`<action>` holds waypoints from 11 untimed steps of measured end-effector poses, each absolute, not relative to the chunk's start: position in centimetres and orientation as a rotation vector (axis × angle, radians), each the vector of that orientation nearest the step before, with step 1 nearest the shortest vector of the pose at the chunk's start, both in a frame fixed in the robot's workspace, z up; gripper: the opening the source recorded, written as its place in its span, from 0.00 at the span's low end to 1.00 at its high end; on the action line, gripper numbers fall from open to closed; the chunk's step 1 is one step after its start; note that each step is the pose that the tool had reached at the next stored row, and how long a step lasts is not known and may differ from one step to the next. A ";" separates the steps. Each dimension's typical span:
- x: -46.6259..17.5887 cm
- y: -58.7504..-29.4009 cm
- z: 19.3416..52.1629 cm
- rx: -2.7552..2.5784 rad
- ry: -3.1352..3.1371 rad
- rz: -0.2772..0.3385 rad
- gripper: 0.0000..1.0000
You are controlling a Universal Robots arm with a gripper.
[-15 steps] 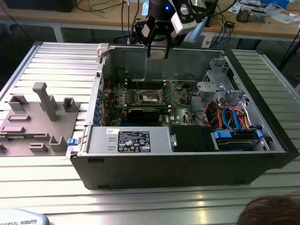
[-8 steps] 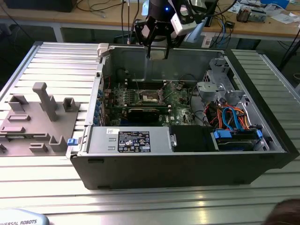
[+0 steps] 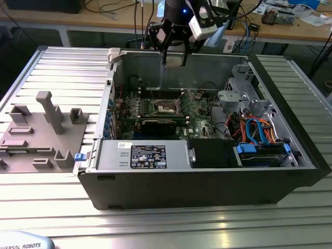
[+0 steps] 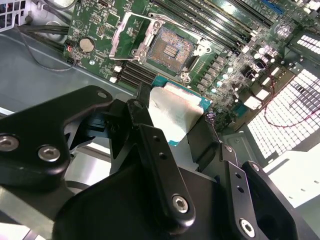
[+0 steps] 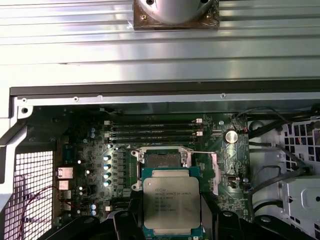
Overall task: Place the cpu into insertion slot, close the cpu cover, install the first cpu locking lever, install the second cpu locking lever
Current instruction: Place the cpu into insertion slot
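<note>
1. One cpu (image 5: 171,202): small flat square with a silver-grey metal top, dark print and a thin green rim. Pale smear across the top in the second wrist view.
2. One pincer (image 3: 174,56), narrowed onto the cpu. Grips it with one black finger (image 4: 155,150) on each of two opposite edges and carries it flat, top side towards the first wrist camera.
3. Hangs in the air at 12 o'clock of the open case (image 3: 207,181) in the exterior view, inside the rear wall, well above the green board (image 3: 199,122). Not seated in the slot.
4. One slot (image 5: 161,159), open, with its contact field bare. One cpu cover (image 5: 215,172), a thin silvery frame, swung up just beside the slot.
5. Counted on the board: four black memory slots (image 5: 155,131) on each side of the slot, one coin cell (image 5: 230,136), and one long black card (image 3: 161,124) at 6 o'clock of the slot in the exterior view.
6. Around, by the case's clock in the exterior view: power supply (image 3: 145,155) at 7, blue and orange cables (image 3: 254,129) at 4, metal drive cage (image 3: 238,88) at 2.
7. On the ribbed metal desk (image 3: 155,223), at 9 o'clock of the case: one grey fixture plate (image 3: 41,135) with upright blocks.
</note>
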State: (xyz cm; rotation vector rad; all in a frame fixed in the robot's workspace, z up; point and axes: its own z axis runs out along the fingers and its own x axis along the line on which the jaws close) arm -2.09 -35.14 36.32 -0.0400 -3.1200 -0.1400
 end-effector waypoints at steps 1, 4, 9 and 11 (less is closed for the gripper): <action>-2.1 -35.1 36.3 -0.040 -3.120 -0.140 0.55; -2.1 -35.1 36.2 -0.040 -3.120 -0.140 0.55; -2.1 -35.1 36.1 -0.040 -3.120 -0.140 0.55; -2.1 -35.1 36.1 -0.040 -3.120 -0.140 0.55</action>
